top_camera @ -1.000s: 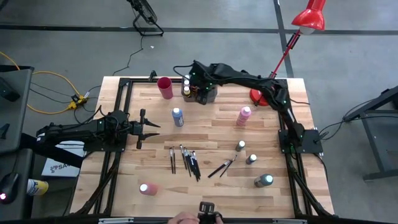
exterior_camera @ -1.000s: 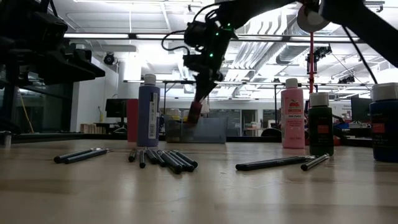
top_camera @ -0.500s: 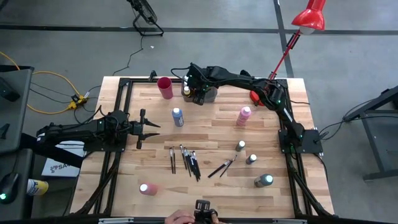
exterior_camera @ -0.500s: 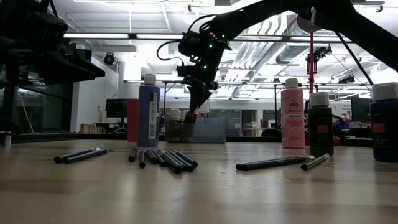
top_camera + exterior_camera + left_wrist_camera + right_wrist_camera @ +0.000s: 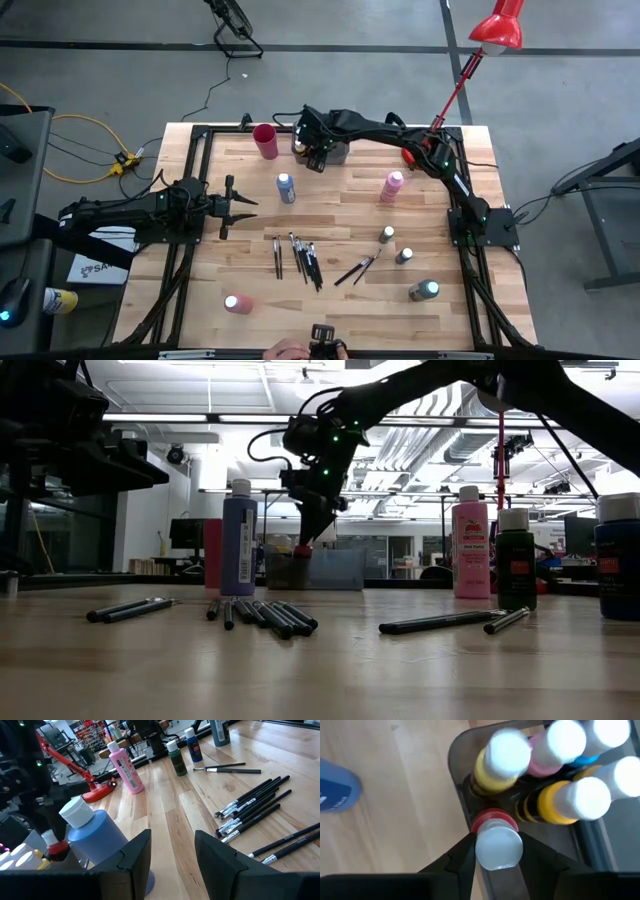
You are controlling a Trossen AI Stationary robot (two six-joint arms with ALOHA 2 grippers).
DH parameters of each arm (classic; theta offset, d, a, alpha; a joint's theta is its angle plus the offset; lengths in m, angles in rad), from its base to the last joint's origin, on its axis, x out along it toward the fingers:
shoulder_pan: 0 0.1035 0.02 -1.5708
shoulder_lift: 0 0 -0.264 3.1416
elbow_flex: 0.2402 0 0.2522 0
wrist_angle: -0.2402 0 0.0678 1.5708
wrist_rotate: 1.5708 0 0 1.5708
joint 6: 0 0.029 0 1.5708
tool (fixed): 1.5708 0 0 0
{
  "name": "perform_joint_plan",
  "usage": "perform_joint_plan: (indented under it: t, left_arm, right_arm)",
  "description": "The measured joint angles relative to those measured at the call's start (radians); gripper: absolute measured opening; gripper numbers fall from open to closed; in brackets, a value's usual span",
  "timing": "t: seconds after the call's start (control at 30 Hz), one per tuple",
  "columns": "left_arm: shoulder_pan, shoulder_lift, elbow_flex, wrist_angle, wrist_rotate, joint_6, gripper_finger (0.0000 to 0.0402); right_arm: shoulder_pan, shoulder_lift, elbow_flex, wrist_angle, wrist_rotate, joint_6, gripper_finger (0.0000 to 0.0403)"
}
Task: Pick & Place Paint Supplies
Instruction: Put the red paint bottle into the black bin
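My right gripper [image 5: 318,155] hangs over the left end of the grey tray [image 5: 338,152] at the table's far edge, shut on a red paint bottle [image 5: 492,820] with a pale cap. Yellow and pink bottles [image 5: 507,757] stand in the tray. My left gripper [image 5: 235,203] waits open at the table's left, facing the upright blue bottle [image 5: 286,187]. An upright pink bottle [image 5: 392,185], three dark bottles [image 5: 404,256] and a pink bottle [image 5: 237,303] stand on the table. Dark brushes [image 5: 300,257] lie flat near the middle. My right gripper pinches the red bottle at its pale cap [image 5: 499,845], one finger [image 5: 462,857] on either side. The fingers come from above, pointing down. The bottle hangs roughly upright below them, its lower end inside the tray's corner [image 5: 302,550]; whether it stands on the tray floor I cannot tell.
A red cup [image 5: 265,140] stands just left of the tray. A red lamp's base [image 5: 418,155] sits at the table's far right. Two more brushes [image 5: 360,267] lie right of the bundle. A person's hand [image 5: 290,350] shows at the near edge.
My right gripper has carried the red bottle a little toward the table's left along the tray and slightly down. The bottle, tilted before, now hangs closer to upright at the tray's left end. The left arm has kept still.
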Motion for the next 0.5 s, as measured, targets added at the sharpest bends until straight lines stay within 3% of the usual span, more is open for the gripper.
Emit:
perform_joint_plan:
  t: [0.5]
  left_arm:
    - [0.0,0.0,0.0,0.0,0.0,0.0,0.0147]
  right_arm:
    - [0.0,0.0,0.0,0.033,-0.012,0.014,0.0142]
